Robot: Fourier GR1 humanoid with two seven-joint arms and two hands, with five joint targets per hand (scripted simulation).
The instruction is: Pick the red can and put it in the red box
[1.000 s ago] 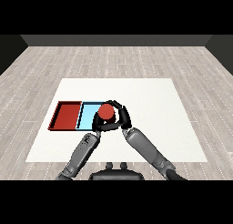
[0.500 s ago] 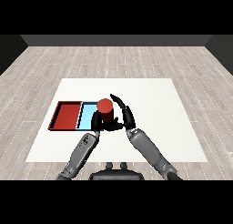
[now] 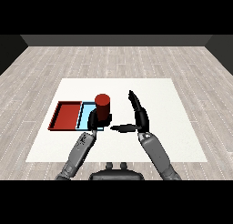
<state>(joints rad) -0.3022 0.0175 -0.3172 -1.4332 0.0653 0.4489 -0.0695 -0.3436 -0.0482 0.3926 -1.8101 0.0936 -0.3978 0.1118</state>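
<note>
Left hand (image 3: 94,121) is curled round the lower part of the red can (image 3: 103,107), holding it upright. The can stands over the right end of the blue tray (image 3: 84,114), near that tray's right edge; whether its base touches the tray or is lifted clear of it cannot be told from this view. The left forearm runs down from the hand toward the table's near edge, left of the middle.

Right hand (image 3: 141,117) holds nothing. Its fingers (image 3: 135,102) are straight and point away toward the table's far edge, while the thumb (image 3: 122,127) sticks out sideways to the left, toward the left hand. It is apart from the can, with bare table (image 3: 182,127) showing between the two.

The red tray (image 3: 67,114) lies just left of the blue tray, their long sides touching, both in the left half of the table and nearer its near edge than its far one. The can is not in the red tray; it is at the end of the blue tray farthest from it.
</note>
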